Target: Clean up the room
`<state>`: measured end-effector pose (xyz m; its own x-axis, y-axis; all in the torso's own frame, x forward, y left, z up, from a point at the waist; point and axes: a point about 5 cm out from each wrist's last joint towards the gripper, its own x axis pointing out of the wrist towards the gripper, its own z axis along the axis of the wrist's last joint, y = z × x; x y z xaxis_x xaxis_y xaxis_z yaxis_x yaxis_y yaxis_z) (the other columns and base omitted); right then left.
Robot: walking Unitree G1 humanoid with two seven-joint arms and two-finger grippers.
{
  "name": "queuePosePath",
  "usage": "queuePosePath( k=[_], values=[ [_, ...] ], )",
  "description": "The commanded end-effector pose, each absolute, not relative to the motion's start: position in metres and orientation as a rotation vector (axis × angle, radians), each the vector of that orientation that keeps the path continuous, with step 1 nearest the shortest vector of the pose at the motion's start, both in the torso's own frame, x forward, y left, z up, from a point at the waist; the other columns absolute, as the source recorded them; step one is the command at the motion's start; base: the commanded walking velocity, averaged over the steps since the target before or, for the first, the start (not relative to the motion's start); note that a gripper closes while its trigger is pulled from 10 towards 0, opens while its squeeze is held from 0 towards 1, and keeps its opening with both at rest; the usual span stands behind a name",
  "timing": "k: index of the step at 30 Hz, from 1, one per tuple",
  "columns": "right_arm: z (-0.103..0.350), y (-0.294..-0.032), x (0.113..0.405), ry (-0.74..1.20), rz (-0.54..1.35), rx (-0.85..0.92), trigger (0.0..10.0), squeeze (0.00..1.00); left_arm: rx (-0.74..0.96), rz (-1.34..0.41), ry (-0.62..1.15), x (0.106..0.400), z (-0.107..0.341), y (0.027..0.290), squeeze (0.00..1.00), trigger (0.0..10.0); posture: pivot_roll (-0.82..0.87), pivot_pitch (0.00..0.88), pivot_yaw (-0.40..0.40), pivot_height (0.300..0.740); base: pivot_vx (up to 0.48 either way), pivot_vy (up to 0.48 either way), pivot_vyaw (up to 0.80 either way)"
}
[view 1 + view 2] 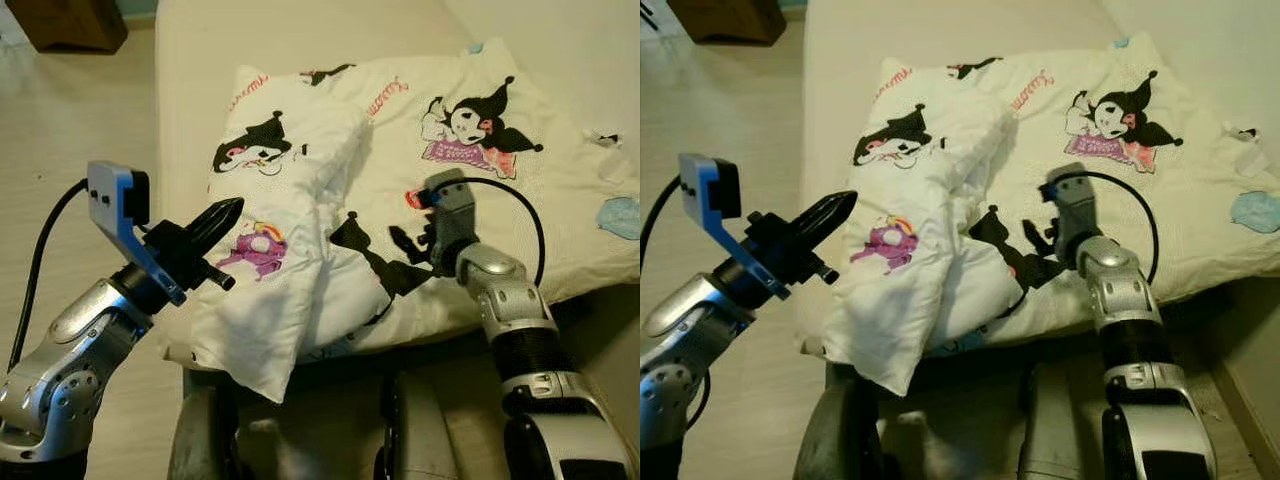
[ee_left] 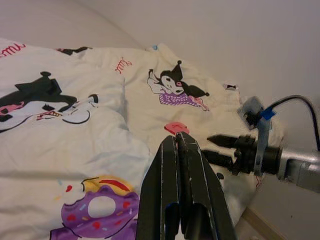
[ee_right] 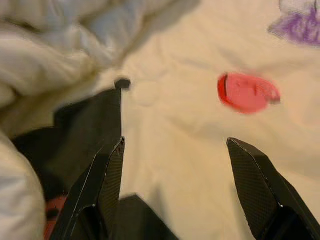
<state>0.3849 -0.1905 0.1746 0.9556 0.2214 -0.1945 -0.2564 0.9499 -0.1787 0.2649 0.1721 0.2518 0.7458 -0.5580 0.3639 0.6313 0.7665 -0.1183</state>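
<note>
On bed point(image 1: 190, 60): rumpled white cartoon-print duvet point(image 1: 300, 250); left hand point(image 1: 222, 216) closed, right hand point(image 3: 172, 150) spread above it.

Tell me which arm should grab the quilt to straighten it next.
Right, probably. The right end effector is open, low over the quilt. The left end effector is shut, at the quilt's folded edge.

The quilt point(image 1: 400, 170) is white with black-and-purple cartoon prints. The bed point(image 1: 300, 30) is cream. The floor point(image 1: 70, 140) is pale wood.
</note>
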Motion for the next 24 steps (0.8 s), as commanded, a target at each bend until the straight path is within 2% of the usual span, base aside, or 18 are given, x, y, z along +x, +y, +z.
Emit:
queuePosePath(
  k=[1, 5, 7, 8, 9, 10, 11, 12, 13, 16, 17, 18, 19, 20, 21, 22, 23, 24],
  values=[
    [0.150, -0.178, 0.382, 0.207, 0.272, -0.231, 10.0, 0.00, -0.241, -0.672, -0.304, 0.265, 0.246, 0.169, 0.00, 10.0, -0.03, 0.236, 0.042, 0.553, 0.000, 0.000, 0.00],
    [0.132, -0.157, 0.379, 0.215, 0.345, -0.277, 10.0, 0.00, -0.234, -0.681, -0.296, 0.266, 0.245, 0.168, 0.00, 10.0, -0.03, 0.236, 0.042, 0.553, 0.000, 0.000, 0.00],
    [0.125, -0.141, 0.376, 0.220, 0.409, -0.292, 4.3, 0.00, -0.224, -0.669, -0.296, 0.267, 0.246, 0.171, 0.00, 10.0, -0.01, 0.255, 0.055, 0.553, 0.000, 0.000, 0.00],
    [0.125, -0.141, 0.376, 0.220, 0.409, -0.292, 4.3, 0.00, -0.224, -0.669, -0.296, 0.267, 0.246, 0.171, 0.00, 10.0, -0.01, 0.255, 0.055, 0.553, 0.000, 0.000, 0.00],
    [0.118, -0.126, 0.374, 0.223, 0.460, -0.298, 3.0, 0.00, -0.215, -0.645, -0.300, 0.268, 0.247, 0.175, 0.00, 10.0, -0.01, 0.255, 0.052, 0.553, 0.000, 0.000, 0.00],
    [0.118, -0.126, 0.374, 0.223, 0.460, -0.298, 3.0, 0.00, -0.215, -0.645, -0.300, 0.268, 0.247, 0.175, 0.00, 10.0, -0.01, 0.255, 0.052, 0.553, 0.000, 0.000, 0.00],
    [0.111, -0.094, 0.368, 0.217, 0.565, -0.284, 2.9, 0.00, -0.197, -0.574, -0.329, 0.273, 0.251, 0.185, 0.00, 10.0, -0.01, 0.255, 0.052, 0.553, 0.000, 0.000, 0.00],
    [0.111, -0.094, 0.368, 0.217, 0.565, -0.284, 2.9, 0.00, -0.197, -0.574, -0.329, 0.273, 0.251, 0.185, 0.00, 10.0, -0.01, 0.255, 0.052, 0.553, 0.000, 0.000, 0.00],
    [0.112, -0.072, 0.365, 0.200, 0.620, -0.259, 3.6, 0.00, -0.190, -0.532, -0.353, 0.276, 0.256, 0.190, 0.00, 10.0, -0.01, 0.258, 0.044, 0.553, 0.000, 0.000, 0.00],
    [0.115, -0.046, 0.361, 0.169, 0.683, -0.226, 3.8, 0.00, -0.181, -0.488, -0.381, 0.280, 0.261, 0.195, 0.00, 10.0, -0.01, 0.258, 0.044, 0.553, 0.000, 0.000, 0.00],
    [0.120, -0.028, 0.358, 0.143, 0.720, -0.189, 4.6, 0.00, -0.172, -0.465, -0.393, 0.282, 0.264, 0.197, 0.00, 10.0, -0.01, 0.260, 0.039, 0.553, 0.000, 0.000, 0.00],
    [0.124, -0.017, 0.356, 0.127, 0.743, -0.165, 4.6, 0.00, -0.165, -0.450, -0.401, 0.283, 0.265, 0.199, 0.00, 10.0, -0.01, 0.260, 0.039, 0.553, 0.000, 0.000, 0.00],
    [0.132, 0.006, 0.351, 0.097, 0.784, -0.103, 5.6, 0.00, -0.167, -0.405, -0.418, 0.286, 0.268, 0.205, 0.00, 10.0, -0.02, 0.261, 0.033, 0.553, 0.000, 0.000, 0.00],
    [0.138, 0.020, 0.348, 0.080, 0.809, -0.061, 5.6, 0.00, -0.170, -0.374, -0.430, 0.288, 0.270, 0.209, 0.00, 10.0, -0.02, 0.261, 0.033, 0.553, 0.000, 0.000, 0.00],
    [0.138, 0.020, 0.348, 0.080, 0.809, -0.061, 5.6, 0.00, -0.170, -0.374, -0.430, 0.288, 0.270, 0.209, 0.00, 10.0, -0.02, 0.261, 0.033, 0.553, 0.000, 0.000, 0.00],
    [0.153, 0.046, 0.340, 0.034, 0.846, 0.015, 5.9, 0.00, -0.158, -0.323, -0.458, 0.289, 0.276, 0.219, 0.00, 10.0, -0.02, 0.261, 0.027, 0.553, 0.000, 0.000, 0.00],
    [0.160, 0.057, 0.337, 0.013, 0.856, 0.047, 6.5, 0.00, -0.154, -0.300, -0.472, 0.290, 0.279, 0.225, 0.00, 10.0, -0.02, 0.261, 0.024, 0.553, 0.000, 0.000, 0.00],
    [0.160, 0.057, 0.337, 0.013, 0.856, 0.047, 6.5, 0.00, -0.154, -0.300, -0.472, 0.290, 0.279, 0.225, 0.00, 10.0, -0.02, 0.261, 0.024, 0.553, 0.000, 0.000, 0.00]
  ],
)
